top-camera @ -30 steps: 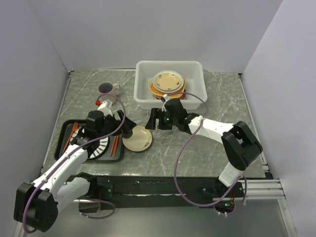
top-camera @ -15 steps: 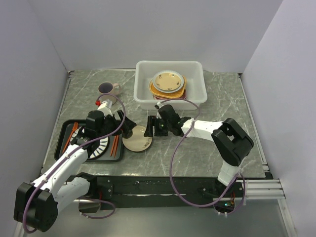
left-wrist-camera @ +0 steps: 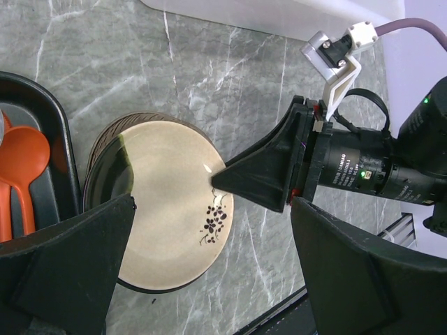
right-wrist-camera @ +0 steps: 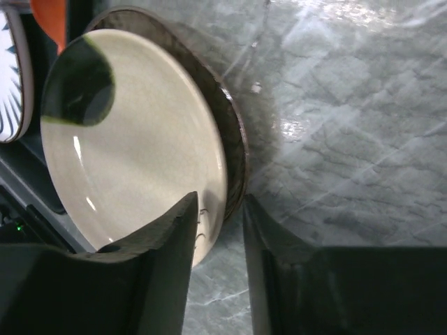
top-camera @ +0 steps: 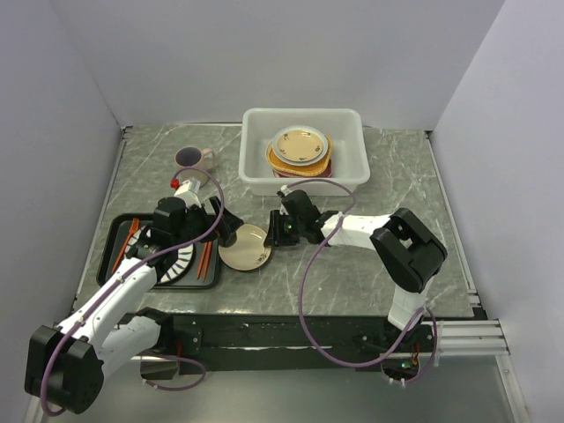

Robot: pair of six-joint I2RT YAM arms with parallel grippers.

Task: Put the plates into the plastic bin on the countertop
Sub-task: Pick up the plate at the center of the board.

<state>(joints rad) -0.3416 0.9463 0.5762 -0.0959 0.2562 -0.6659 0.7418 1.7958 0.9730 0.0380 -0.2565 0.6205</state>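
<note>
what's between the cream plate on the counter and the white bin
The right hand, its fingers at the cream plate's edge, then bare countertop up to the plastic bin. The top view shows it.

The top camera looks down from behind over the whole countertop [top-camera: 352,273]; both wrist cameras view one plate [left-wrist-camera: 164,202] closely from opposite sides.

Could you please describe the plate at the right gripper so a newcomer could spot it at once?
On the countertop, look between the black tray and the white bin. There lies a round cream plate, stacked on a dark brown plate. Its small dark sprig drawing and the right gripper at its rim set it apart.
</note>
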